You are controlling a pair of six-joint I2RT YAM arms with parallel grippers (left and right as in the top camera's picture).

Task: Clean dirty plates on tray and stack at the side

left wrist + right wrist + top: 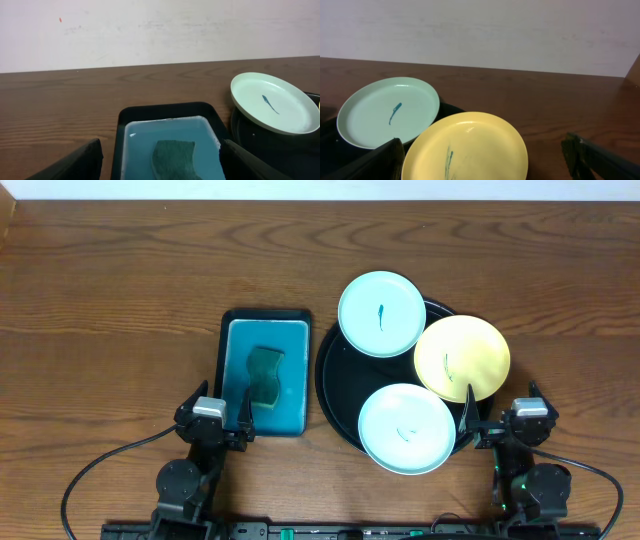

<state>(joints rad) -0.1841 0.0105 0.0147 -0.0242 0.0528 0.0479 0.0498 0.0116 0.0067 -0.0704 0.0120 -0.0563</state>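
Observation:
Three plates lie on the round black tray (333, 385), each with a small dark blue-green smear. A mint-white plate (381, 313) is at the back, a yellow plate (461, 358) at the right, and a second mint-white plate (406, 428) at the front. My right gripper (502, 398) stands open at the tray's front right, its left finger beside the yellow and front plates, holding nothing. The right wrist view shows the yellow plate (470, 147) under the right gripper (481, 150) and the back plate (387, 112) beyond. My left gripper (220, 405) is open and empty.
A rectangular black tray (225, 370) with a teal inside sits left of the round tray and holds a dark green sponge (264, 375). In the left wrist view the sponge (172, 157) lies ahead of the left gripper (161, 150). Bare wooden table surrounds both trays.

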